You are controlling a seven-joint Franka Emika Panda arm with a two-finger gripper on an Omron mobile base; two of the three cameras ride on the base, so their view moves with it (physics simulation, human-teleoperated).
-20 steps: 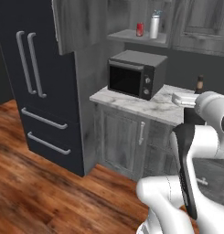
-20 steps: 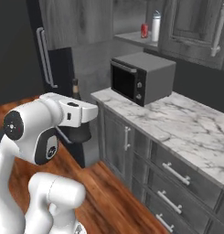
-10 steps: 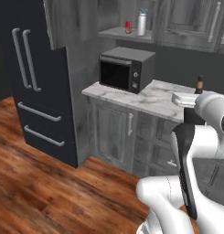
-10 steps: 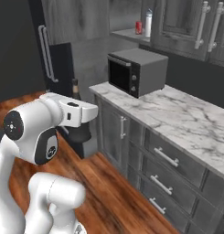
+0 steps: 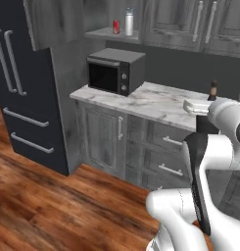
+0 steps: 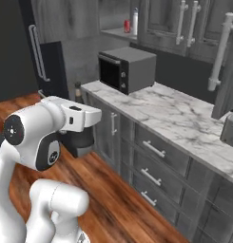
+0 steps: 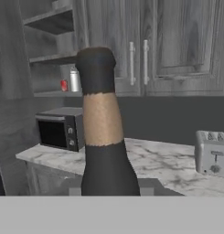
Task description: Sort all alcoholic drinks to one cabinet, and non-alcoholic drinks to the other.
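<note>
floor: wood [image 5: 53, 206] | counter: marble [image 6: 184, 118] | cabinets: grey [image 5: 170, 22] | fridge: dark [image 5: 18, 83]

I can read no text anywhere from here; the red can [image 5: 116, 27] on the shelf is too small to show a brand; the tan band on the dark bottle [image 7: 104, 137] is blank; the microwave [image 5: 115, 70] shows no legible markings.

White arm folded high over its base, elbow bent, forearm dropping in front of the cameras. Gripper [image 7: 109, 189] clamped on the dark bottle [image 7: 103, 132], held upright with its neck rising straight across the hand's line of sight. Wrist level, hand carried at about counter height.
</note>
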